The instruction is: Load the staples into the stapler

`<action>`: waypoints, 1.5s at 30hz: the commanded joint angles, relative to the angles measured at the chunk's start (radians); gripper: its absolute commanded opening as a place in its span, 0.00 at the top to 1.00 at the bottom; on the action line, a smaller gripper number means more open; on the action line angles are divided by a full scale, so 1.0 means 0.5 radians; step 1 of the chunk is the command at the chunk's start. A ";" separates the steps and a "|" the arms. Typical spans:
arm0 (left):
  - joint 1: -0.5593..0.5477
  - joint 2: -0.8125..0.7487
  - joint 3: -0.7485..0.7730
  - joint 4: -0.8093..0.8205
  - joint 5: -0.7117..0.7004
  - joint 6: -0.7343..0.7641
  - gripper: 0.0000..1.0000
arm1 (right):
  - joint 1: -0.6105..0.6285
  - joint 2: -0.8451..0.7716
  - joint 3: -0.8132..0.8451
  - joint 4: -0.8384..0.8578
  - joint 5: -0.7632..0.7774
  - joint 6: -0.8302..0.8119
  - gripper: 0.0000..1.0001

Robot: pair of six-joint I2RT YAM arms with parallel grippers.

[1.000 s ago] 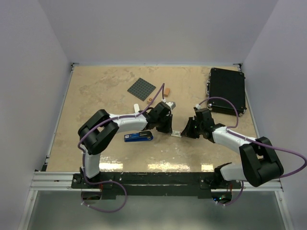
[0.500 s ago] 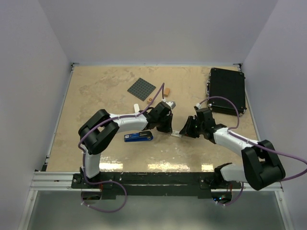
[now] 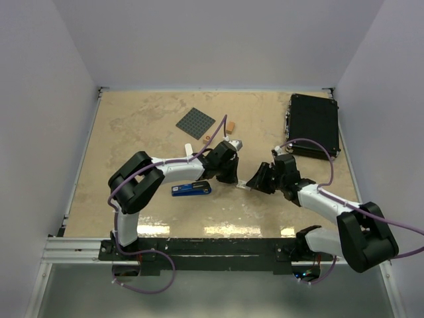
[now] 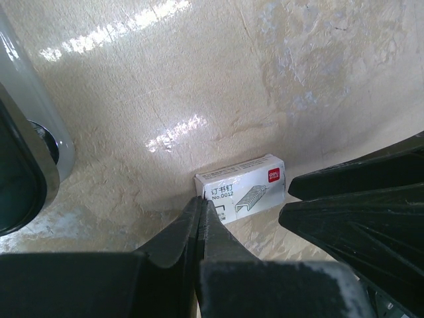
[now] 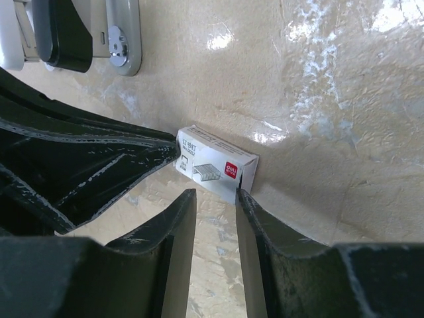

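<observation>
As left hand [image 4: 201, 211] touches staples [image 4: 246, 189], elbow [image 3: 136, 179] bent

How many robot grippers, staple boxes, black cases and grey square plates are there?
grippers: 2 (left gripper, right gripper)
staple box: 1
black case: 1
grey plate: 1
Total: 5

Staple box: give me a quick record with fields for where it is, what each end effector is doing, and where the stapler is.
staple box: lying flat on the table, between the two end effectors
left end effector: shut, tips at one end of the box
right end effector: open, tips close to the box's other end, not gripping it
stapler: on the table, apart from the box
</observation>
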 commanded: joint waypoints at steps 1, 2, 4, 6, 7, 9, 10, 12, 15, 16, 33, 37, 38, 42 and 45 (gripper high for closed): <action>-0.008 -0.050 -0.007 -0.018 -0.039 -0.024 1.00 | 0.000 0.014 -0.029 0.134 -0.032 0.048 0.66; -0.011 -0.057 -0.010 -0.012 -0.039 -0.027 1.00 | 0.000 0.014 -0.030 0.134 -0.026 0.048 0.66; -0.011 -0.060 -0.016 -0.015 -0.039 -0.030 1.00 | 0.000 0.023 -0.030 0.134 -0.011 0.045 0.66; -0.011 -0.063 -0.022 -0.012 -0.039 -0.034 1.00 | 0.003 0.039 -0.029 0.143 -0.005 0.042 0.67; -0.011 -0.066 -0.022 -0.012 -0.039 -0.037 1.00 | 0.000 0.051 -0.033 0.152 -0.008 0.042 0.67; -0.011 -0.066 -0.022 -0.009 -0.033 -0.037 1.00 | 0.003 0.069 -0.042 0.183 -0.008 0.045 0.68; -0.008 -0.066 -0.025 -0.002 -0.033 -0.040 1.00 | 0.000 0.078 -0.048 0.189 -0.008 0.042 0.68; -0.011 -0.063 -0.025 0.001 -0.027 -0.046 1.00 | 0.000 0.109 -0.048 0.211 -0.023 0.039 0.68; -0.008 -0.069 -0.031 0.010 -0.015 -0.055 1.00 | 0.003 0.121 -0.060 0.247 -0.038 0.042 0.69; -0.011 -0.069 -0.035 0.010 -0.012 -0.052 1.00 | 0.003 0.128 -0.060 0.257 -0.047 0.039 0.69; -0.011 -0.084 -0.059 0.001 -0.073 -0.080 1.00 | 0.003 -0.050 -0.033 0.005 0.195 0.033 0.72; -0.011 -0.087 -0.056 0.004 -0.073 -0.083 1.00 | 0.003 -0.041 -0.048 0.048 0.170 0.036 0.72; -0.008 -0.090 -0.056 0.004 -0.073 -0.083 1.00 | 0.000 -0.020 -0.051 0.082 0.155 0.036 0.72; -0.008 -0.096 -0.059 0.007 -0.070 -0.086 1.00 | 0.000 0.038 -0.057 0.155 0.075 0.045 0.71; -0.011 -0.097 -0.062 0.004 -0.067 -0.086 1.00 | 0.003 0.060 -0.066 0.211 0.032 0.045 0.72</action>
